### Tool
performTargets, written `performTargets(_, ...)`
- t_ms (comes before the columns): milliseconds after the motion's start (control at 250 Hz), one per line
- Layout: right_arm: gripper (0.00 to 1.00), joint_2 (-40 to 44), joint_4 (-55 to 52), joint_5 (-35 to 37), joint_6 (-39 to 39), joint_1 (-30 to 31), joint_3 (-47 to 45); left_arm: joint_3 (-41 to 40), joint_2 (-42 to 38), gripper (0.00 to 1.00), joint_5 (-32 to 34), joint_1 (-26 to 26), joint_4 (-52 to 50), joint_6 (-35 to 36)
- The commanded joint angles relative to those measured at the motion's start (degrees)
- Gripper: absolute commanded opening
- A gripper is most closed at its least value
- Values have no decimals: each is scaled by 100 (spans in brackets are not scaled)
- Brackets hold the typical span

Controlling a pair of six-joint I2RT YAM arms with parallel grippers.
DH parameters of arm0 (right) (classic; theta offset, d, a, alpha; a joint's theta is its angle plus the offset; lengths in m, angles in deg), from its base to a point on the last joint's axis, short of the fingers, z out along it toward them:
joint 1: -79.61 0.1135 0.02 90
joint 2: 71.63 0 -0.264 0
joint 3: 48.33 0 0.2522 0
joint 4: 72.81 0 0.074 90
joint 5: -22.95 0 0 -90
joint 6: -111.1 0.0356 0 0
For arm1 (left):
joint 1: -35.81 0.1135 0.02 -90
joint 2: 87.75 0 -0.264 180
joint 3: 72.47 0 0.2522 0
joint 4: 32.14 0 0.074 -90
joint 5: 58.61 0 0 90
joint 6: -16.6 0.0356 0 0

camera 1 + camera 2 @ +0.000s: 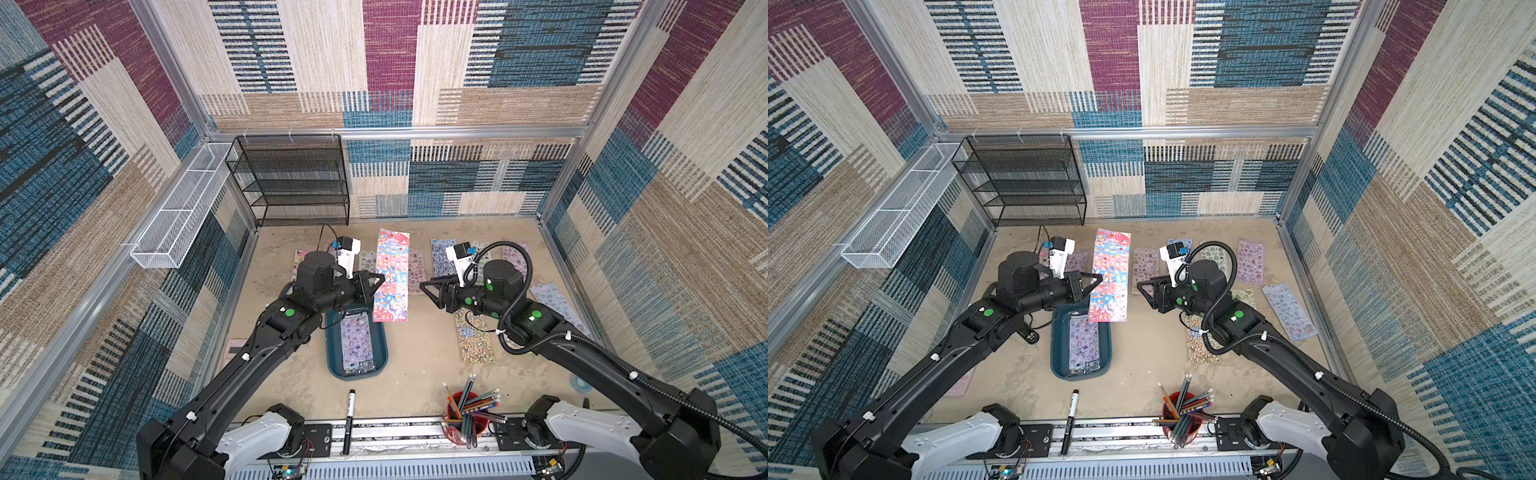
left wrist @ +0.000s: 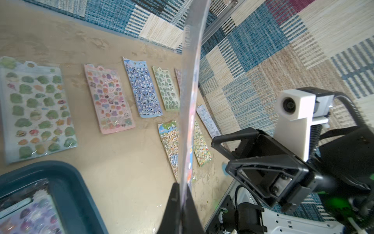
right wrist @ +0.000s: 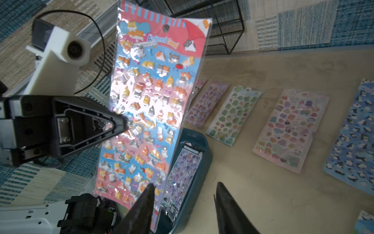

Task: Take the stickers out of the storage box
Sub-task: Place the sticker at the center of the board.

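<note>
One red-and-blue sticker sheet (image 1: 392,276) hung clenched in your left gripper (image 1: 381,280) by the storage box (image 1: 332,357); your right gripper (image 1: 429,294) stood released and empty.

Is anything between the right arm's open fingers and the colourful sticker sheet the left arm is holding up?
Nothing visible. The red-and-blue glossy sticker sheet is pinched by the left gripper near the dark teal plastic storage box, and only open air separates it from the right gripper.

The left hand (image 1: 379,281) pinches a red-and-blue sticker sheet (image 1: 392,266), lifted over the storage box (image 1: 332,357) — right hand (image 1: 429,293) nearby, not touching.
</note>
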Motion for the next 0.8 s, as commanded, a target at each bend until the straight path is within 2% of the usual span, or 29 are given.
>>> performTargets(0, 50, -52, 973, -990, 613, -48, -172, -12, 46, 0, -350, 14, 715, -336)
performTargets(108, 48, -298, 1877, -1692, 1227, -78, -443, -185, -11, 0, -361, 14, 914, -453)
performTargets(284, 42, -707, 2479, -2048, 1611, -85, -516, -355, -117, 0, -396, 28, 987, -515)
performTargets(320, 38, -768, 2614, -2133, 1700, -89, -513, -384, -139, 0, -391, 31, 987, -513)
performTargets(392, 22, -885, 2848, -2302, 1883, -122, -514, -437, -165, 0, -375, 37, 1014, -535)
performTargets(460, 14, -943, 3147, -2386, 2097, -164, -564, -505, -174, 0, -384, 44, 1094, -586)
performTargets(532, 0, -985, 3385, -2435, 2262, -193, -618, -569, -174, 0, -407, 50, 1184, -644)
performTargets(648, 0, -1001, 3220, -2496, 2218, -235, -588, -578, -187, 0, -416, 68, 1159, -649)
performTargets(708, 0, -969, 2808, -2424, 2003, -257, -508, -562, -224, 13, -388, 84, 1080, -603)
performTargets(796, 0, -874, 1893, -2166, 1484, -277, -312, -470, -360, 44, -174, 132, 730, -476)
